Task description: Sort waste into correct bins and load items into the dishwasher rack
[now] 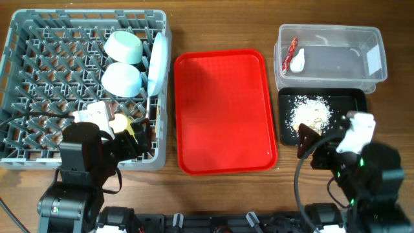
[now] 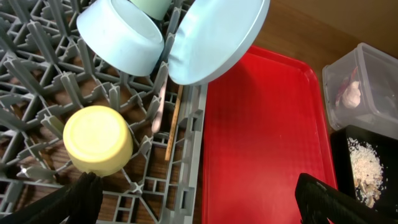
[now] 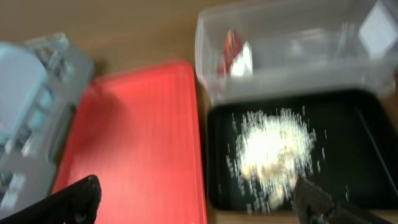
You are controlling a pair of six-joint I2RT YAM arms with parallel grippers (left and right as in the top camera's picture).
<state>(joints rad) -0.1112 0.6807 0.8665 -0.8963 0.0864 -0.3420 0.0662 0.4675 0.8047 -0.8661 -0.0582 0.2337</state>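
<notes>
The grey dishwasher rack (image 1: 84, 14) at the left holds two mint bowls (image 1: 124, 46), an upright pale plate (image 1: 156, 65), a yellow cup (image 2: 98, 139), thin chopsticks (image 2: 173, 124) and a white fork (image 2: 160, 106). My left gripper (image 1: 132, 139) hangs open and empty over the rack's near right corner. At the right, the clear tub (image 1: 336, 31) contains the red-and-white wrapper (image 1: 291, 50) and the white scrap (image 1: 298, 62). Rice crumbs (image 1: 310, 115) lie in the black tray (image 1: 349, 103). My right gripper (image 1: 321, 139) stands open and empty above that tray's near edge.
A bare red serving tray (image 1: 223, 110) lies between the rack and the bins. Wooden table shows around everything. Both arm bases sit at the table's near edge.
</notes>
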